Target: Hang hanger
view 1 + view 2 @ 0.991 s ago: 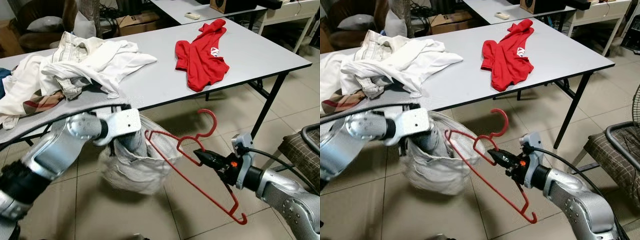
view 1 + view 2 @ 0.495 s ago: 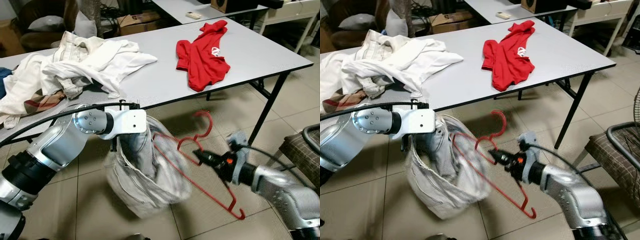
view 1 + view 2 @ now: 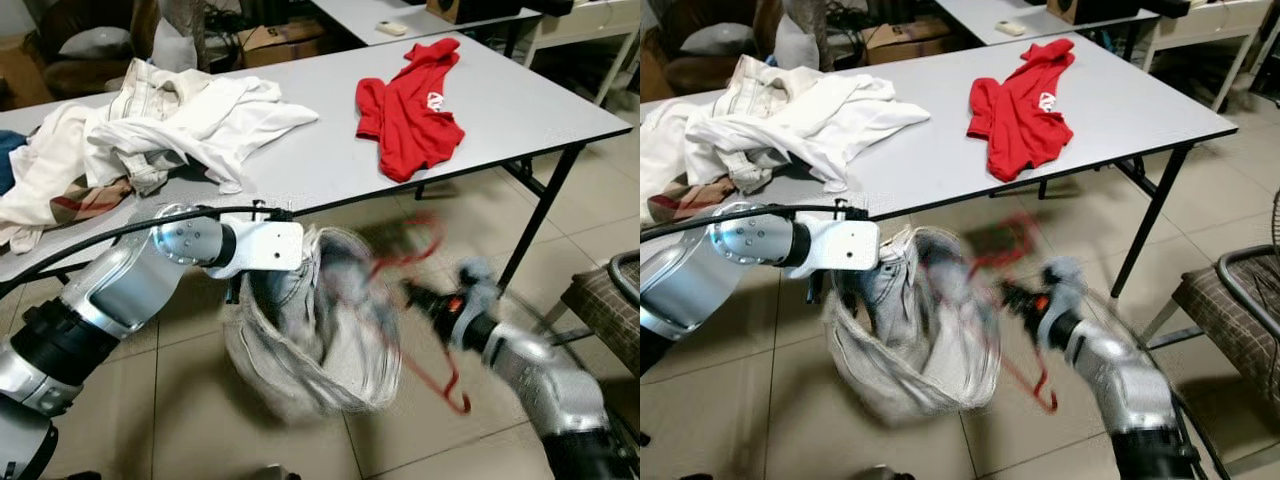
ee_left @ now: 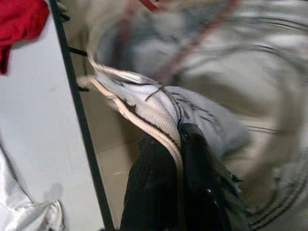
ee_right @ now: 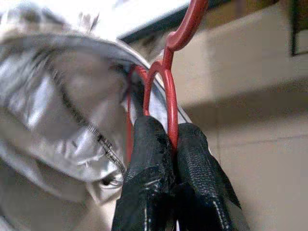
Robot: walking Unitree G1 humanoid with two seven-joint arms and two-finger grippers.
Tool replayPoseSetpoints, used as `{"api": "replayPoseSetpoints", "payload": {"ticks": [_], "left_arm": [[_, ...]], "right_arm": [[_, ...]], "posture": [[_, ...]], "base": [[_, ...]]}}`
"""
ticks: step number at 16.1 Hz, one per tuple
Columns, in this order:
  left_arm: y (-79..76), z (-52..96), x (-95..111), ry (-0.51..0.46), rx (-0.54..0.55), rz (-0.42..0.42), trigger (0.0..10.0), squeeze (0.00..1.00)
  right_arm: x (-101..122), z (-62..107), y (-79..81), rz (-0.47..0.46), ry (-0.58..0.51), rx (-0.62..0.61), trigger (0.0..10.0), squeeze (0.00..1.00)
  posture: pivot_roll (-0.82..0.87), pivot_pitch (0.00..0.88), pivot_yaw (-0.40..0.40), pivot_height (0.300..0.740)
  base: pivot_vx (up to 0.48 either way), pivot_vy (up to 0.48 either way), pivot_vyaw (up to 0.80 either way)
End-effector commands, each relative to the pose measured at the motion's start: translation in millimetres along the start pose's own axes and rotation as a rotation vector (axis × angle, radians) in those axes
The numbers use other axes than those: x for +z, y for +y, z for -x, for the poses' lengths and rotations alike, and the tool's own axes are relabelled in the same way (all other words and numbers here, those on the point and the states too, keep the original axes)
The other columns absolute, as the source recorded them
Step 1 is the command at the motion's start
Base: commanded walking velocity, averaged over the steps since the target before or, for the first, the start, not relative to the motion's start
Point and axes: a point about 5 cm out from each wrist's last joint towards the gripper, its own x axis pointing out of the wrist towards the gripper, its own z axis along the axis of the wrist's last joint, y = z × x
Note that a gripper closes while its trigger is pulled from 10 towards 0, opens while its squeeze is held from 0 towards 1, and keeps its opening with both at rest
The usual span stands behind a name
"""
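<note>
Table [image 3: 300, 150], long and grey, spans the far side, carrying a heap of pale clothes [image 3: 150, 125] on its left and a red shirt [image 3: 415, 110] to the right. Below its near edge hangs a grey garment [image 3: 310, 330], its hem pinched in the clenched left gripper [image 4: 175, 144]. Right gripper [image 5: 168, 139] grips the red hanger [image 5: 166, 91] at its neck, the blurred frame partly inside the garment's opening.

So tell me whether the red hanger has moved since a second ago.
Yes. The red hanger, pinched in the right gripper, has swung toward the robot's left, into the grey garment held by the left gripper, judged against the table leg.
</note>
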Motion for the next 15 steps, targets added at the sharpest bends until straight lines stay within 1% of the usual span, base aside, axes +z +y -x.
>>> {"api": "replayPoseSetpoints", "payload": {"ticks": [1, 2, 3, 4, 5, 6, 7, 8, 9, 10, 11, 12, 13, 14, 15], "left_arm": [[4.0, 8.2, 1.8, -0.030, 0.015, -0.007, 0.0, 0.00], [3.7, 7.9, 3.6, -0.049, 0.010, -0.017, 0.0, 0.00], [5.7, 7.3, 9.5, -0.098, 0.020, -0.046, 0.0, 0.00], [8.8, 6.5, 13.0, -0.122, 0.042, -0.065, 0.0, 0.00], [10.1, 6.2, 14.0, -0.127, 0.052, -0.070, 0.0, 0.00], [14.1, 5.8, 17.0, -0.147, 0.085, -0.078, 0.0, 0.00], [15.6, 5.9, 18.3, -0.154, 0.098, -0.086, 0.0, 0.00], [17.3, 6.2, 19.5, -0.161, 0.106, -0.093, 0.0, 0.00], [17.2, 6.2, 19.5, -0.161, 0.103, -0.095, 0.0, 0.00], [14.8, 6.5, 19.3, -0.173, 0.083, -0.098, 0.0, 0.00], [8.1, 6.6, 20.1, -0.218, 0.029, -0.080, 0.0, 0.00], [3.2, 7.3, 20.8, -0.240, -0.013, -0.066, 0.0, 0.00], [-5.4, 8.1, 22.6, -0.287, -0.085, -0.038, 0.0, 0.00], [-9.8, 7.8, 24.1, -0.316, -0.122, -0.016, 0.0, 0.00], [-16.0, 5.1, 27.4, -0.365, -0.170, 0.006, 0.0, 0.00]], "right_arm": [[10.5, -0.9, -5.8, -0.040, -0.076, -0.039, 10.0, 0.00], [9.9, -3.2, -8.8, -0.064, -0.084, -0.057, 10.0, 0.00], [9.3, -9.5, -12.7, -0.124, -0.108, -0.088, 10.0, 0.00], [11.3, -12.7, -10.3, -0.137, -0.122, -0.073, 10.0, 0.00], [12.3, -13.6, -8.9, -0.132, -0.125, -0.062, 10.0, 0.00], [15.4, -14.8, -1.8, -0.105, -0.136, -0.005, 10.0, 0.00], [16.9, -15.0, 1.3, -0.096, -0.144, 0.020, 10.0, 0.00], [21.6, -15.4, 4.9, -0.072, -0.182, 0.048, 10.0, 0.00], [22.4, -15.5, 5.0, -0.069, -0.189, 0.048, 10.0, 0.00], [26.2, -16.2, 4.4, -0.071, -0.222, 0.038, 10.0, 0.00], [30.8, -16.5, 4.3, -0.072, -0.263, 0.022, 10.0, 0.00], [33.4, -16.6, 4.7, -0.091, -0.285, 0.017, 10.0, 0.00], [38.6, -17.1, 6.2, -0.138, -0.330, 0.014, 10.0, 0.00], [41.9, -17.7, 8.4, -0.175, -0.359, 0.020, 10.0, 0.00], [48.0, -19.7, 13.8, -0.264, -0.420, 0.038, 10.0, 0.00]], "posture": [[-0.11, 0.001, 0.097, 0.740], [-0.11, 0.000, 0.099, 0.740], [-0.11, 0.000, 0.097, 0.740], [-0.11, 0.000, 0.097, 0.740], [-0.11, 0.000, 0.097, 0.740], [-0.11, 0.000, 0.094, 0.740], [-0.11, 0.000, 0.094, 0.740], [-0.11, 0.000, 0.092, 0.740], [-0.11, 0.000, 0.092, 0.740], [-0.11, 0.000, 0.093, 0.740], [-0.11, 0.000, 0.094, 0.740], [-0.11, 0.000, 0.094, 0.740], [-0.11, 0.000, 0.096, 0.740], [-0.10, 0.000, 0.098, 0.740], [-0.10, 0.000, 0.097, 0.740]], "base": [[0.000, 0.000, 0.00], [0.000, 0.000, 0.00], [0.000, 0.000, 0.00], [0.000, 0.000, 0.00], [0.000, 0.000, 0.00], [0.000, 0.000, 0.00], [0.000, 0.000, 0.00], [0.000, 0.000, 0.00], [0.000, 0.000, 0.00], [0.000, 0.000, 0.00], [0.000, 0.000, 0.00], [0.000, 0.000, 0.00], [0.000, 0.000, 0.00], [0.000, 0.000, 0.00], [0.000, 0.000, 0.00]]}}
